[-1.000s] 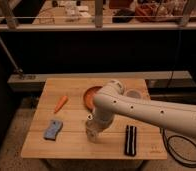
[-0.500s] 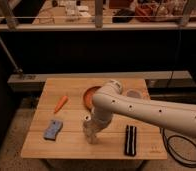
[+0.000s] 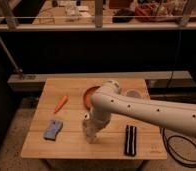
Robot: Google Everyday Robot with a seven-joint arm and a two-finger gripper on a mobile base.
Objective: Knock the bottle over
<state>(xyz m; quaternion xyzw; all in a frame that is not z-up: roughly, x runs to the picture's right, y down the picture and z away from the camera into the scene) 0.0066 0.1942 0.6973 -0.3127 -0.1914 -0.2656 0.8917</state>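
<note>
Whitish gripper above the near middle of the wooden table (image 3: 66, 148), pale, its tilt unclear, against no object, grip state not discernible, white arm (image 3: 141, 107) bent down from the right, blue object (image 3: 53, 129) left, black bar (image 3: 130, 140) right.

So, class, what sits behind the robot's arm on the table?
A reddish bowl, only its left edge showing; the arm covers the rest. The gripper hangs low over the table front.

The gripper (image 3: 90, 132), right of the blue block (image 3: 52, 129), has slid closer to it (just a tiny bit).
</note>
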